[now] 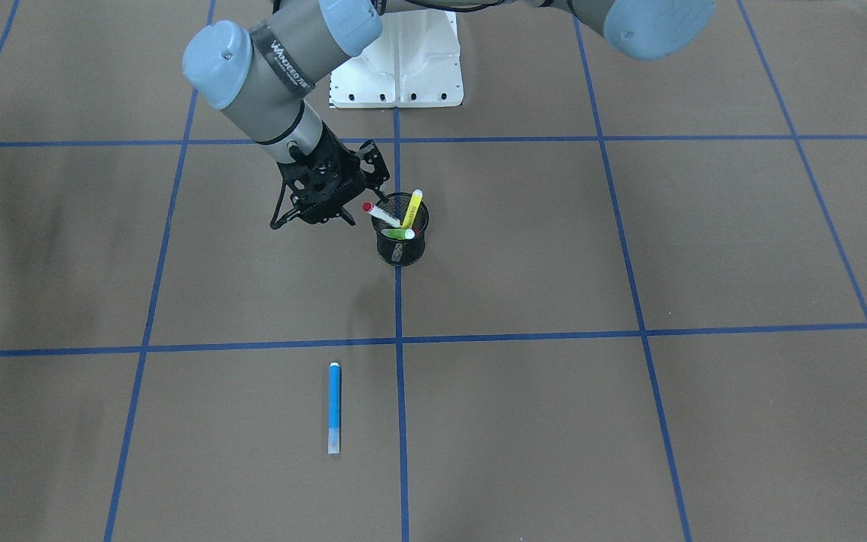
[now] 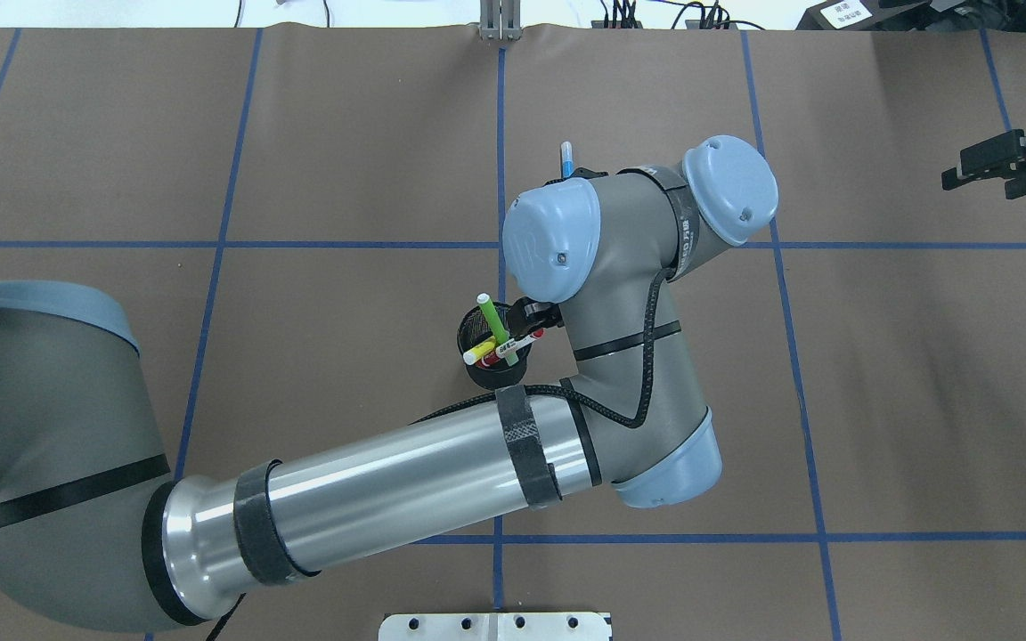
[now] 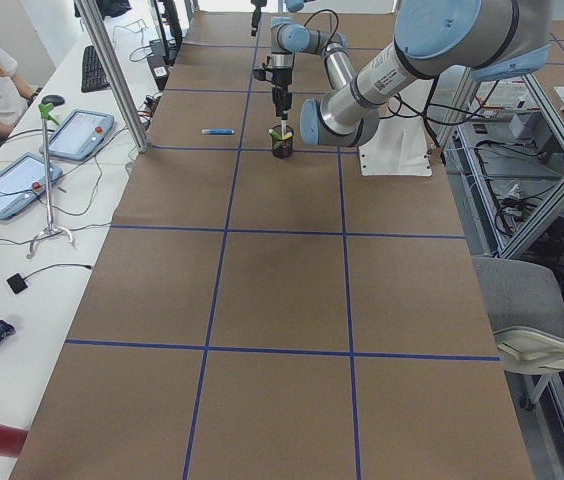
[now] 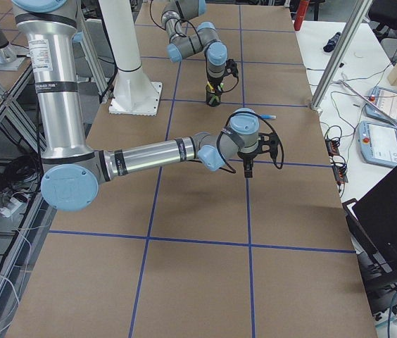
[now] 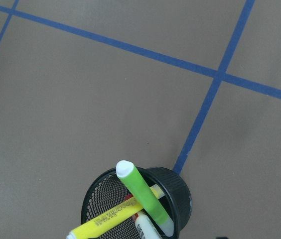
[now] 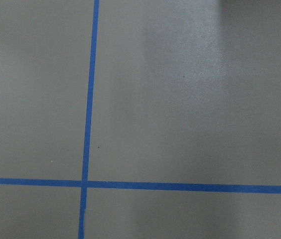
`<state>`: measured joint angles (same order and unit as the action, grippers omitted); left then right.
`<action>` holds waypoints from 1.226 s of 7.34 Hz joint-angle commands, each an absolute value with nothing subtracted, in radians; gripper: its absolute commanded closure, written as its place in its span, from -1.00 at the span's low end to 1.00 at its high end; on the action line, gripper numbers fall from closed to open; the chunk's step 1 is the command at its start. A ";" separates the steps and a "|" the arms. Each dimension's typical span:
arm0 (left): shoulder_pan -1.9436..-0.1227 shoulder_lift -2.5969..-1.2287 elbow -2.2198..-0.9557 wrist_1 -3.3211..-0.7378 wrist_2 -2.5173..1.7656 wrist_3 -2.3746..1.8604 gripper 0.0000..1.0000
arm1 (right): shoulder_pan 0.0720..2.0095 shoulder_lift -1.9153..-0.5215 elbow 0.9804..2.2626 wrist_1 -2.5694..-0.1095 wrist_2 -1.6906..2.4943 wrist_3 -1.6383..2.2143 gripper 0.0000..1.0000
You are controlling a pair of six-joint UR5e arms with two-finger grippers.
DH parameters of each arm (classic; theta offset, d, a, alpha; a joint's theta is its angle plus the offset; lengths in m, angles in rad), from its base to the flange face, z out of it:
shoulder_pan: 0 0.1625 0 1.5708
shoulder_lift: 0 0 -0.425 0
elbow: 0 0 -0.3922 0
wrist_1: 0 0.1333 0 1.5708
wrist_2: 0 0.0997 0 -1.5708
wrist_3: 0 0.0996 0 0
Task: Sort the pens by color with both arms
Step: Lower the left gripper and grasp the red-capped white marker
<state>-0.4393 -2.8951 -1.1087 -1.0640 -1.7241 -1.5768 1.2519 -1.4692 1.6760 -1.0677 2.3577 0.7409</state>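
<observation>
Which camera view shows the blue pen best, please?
Exterior front-facing: the blue pen lies whole and unobstructed. Overhead, the left arm hides all but its tip; side views show it tiny; wrist views miss it.

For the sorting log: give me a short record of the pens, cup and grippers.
cup: black mesh, upright
in cup: green pen, yellow pen, red-ended pen
loose: blue pen, lying flat, apart from cup
left gripper: right beside cup, jaws unclear
right gripper: far from cup, jaws open
</observation>
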 commanded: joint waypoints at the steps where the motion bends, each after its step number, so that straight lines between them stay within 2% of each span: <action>1: -0.431 -2.899 -1.092 -1.063 -1.723 -1.577 -0.07 | 1.252 -1.468 1.664 -1.068 2.358 0.741 -0.99; 3: -0.431 -2.907 -1.071 -1.062 -1.721 -1.575 -0.03 | 1.252 -1.468 1.664 -1.068 2.358 0.741 -0.98; 5: -0.431 -2.910 -1.069 -1.055 -1.721 -1.575 0.19 | 1.252 -1.468 1.664 -1.068 2.358 0.741 -0.98; 6: -0.431 -2.910 -1.069 -1.054 -1.721 -1.575 0.54 | 1.252 -1.467 1.664 -1.068 2.358 0.742 -0.99; 7: -0.431 -2.910 -1.071 -1.052 -1.720 -1.575 0.98 | 1.252 -1.466 1.664 -1.068 2.358 0.742 -0.98; 9: -0.433 -2.911 -1.097 -1.005 -1.720 -1.566 1.00 | 1.252 -1.465 1.664 -1.068 2.358 0.742 -0.98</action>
